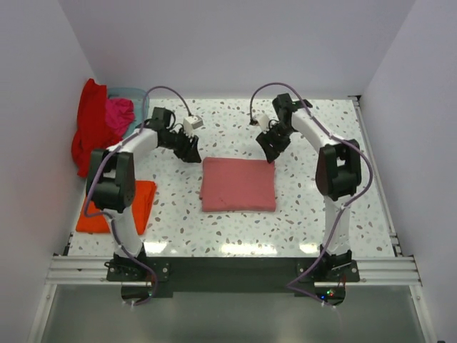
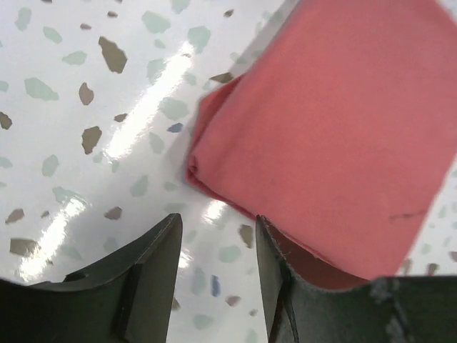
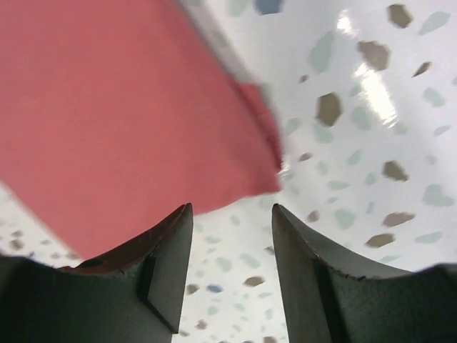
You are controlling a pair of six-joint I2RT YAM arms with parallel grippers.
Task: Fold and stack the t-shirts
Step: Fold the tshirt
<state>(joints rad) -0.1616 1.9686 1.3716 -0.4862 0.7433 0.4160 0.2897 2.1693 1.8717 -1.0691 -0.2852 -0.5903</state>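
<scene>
Now the left tool (image 1: pixel 192 153) and right tool (image 1: pixel 268 153) are hanging released at the far corners of the folded dusty rose-pink cloth t-shirt (image 1: pixel 238 184).
Both are gripping nothing, fingers parted; the t-shirt is lying flat midway across the speckled white desk (image 1: pixel 307 207), and a bright orange cloth t-shirt (image 1: pixel 146 198) is lying near its left edge.

free: tabletop (image 1: pixel 300 214) right of pink tee (image 1: pixel 238 184) | obstacles: far-left basket (image 1: pixel 128 95), orange tee (image 1: pixel 118 207)
</scene>
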